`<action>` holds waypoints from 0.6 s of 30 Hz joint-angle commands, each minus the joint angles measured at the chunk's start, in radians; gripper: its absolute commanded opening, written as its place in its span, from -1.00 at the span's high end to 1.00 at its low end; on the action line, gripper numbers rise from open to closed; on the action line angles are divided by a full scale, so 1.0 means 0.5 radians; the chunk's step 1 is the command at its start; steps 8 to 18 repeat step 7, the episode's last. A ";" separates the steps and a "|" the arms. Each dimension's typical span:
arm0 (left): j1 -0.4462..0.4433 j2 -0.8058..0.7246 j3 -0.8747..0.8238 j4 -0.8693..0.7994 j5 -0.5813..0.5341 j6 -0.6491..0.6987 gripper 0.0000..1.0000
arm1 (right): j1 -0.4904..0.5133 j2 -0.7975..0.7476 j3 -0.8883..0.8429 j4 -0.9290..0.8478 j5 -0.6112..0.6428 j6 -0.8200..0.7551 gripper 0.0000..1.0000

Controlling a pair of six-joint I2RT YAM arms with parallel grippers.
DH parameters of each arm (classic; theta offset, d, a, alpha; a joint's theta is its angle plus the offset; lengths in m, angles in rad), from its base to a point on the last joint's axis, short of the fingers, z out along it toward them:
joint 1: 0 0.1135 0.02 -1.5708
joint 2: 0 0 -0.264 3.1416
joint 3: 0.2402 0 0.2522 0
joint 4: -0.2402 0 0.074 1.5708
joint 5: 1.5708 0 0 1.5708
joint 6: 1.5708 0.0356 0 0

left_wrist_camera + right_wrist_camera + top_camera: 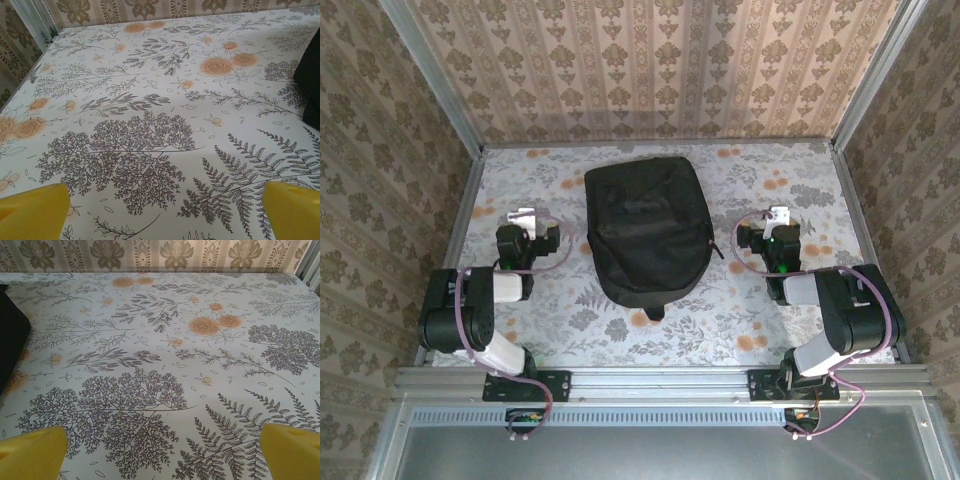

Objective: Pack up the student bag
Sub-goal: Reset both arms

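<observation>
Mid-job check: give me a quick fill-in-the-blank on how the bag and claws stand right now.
1. The bag lies ____ the left claw and the right claw.
2. Both claws are ____, holding nothing.
3. The bag's fabric is ____.
4. In the left wrist view, the bag shows at the ____ edge.

Missing words: between; open; black; right.
</observation>
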 commanded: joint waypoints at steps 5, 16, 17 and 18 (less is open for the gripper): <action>0.015 -0.023 0.008 0.004 0.032 0.032 -1.00 | 0.004 0.004 0.011 0.058 -0.045 -0.035 -1.00; 0.012 -0.024 -0.001 0.016 0.032 0.035 -1.00 | 0.000 0.006 0.011 0.059 -0.049 -0.035 -1.00; 0.012 -0.024 -0.001 0.016 0.032 0.035 -1.00 | 0.000 0.006 0.011 0.059 -0.049 -0.035 -1.00; 0.012 -0.024 -0.001 0.016 0.032 0.035 -1.00 | 0.000 0.006 0.011 0.059 -0.049 -0.035 -1.00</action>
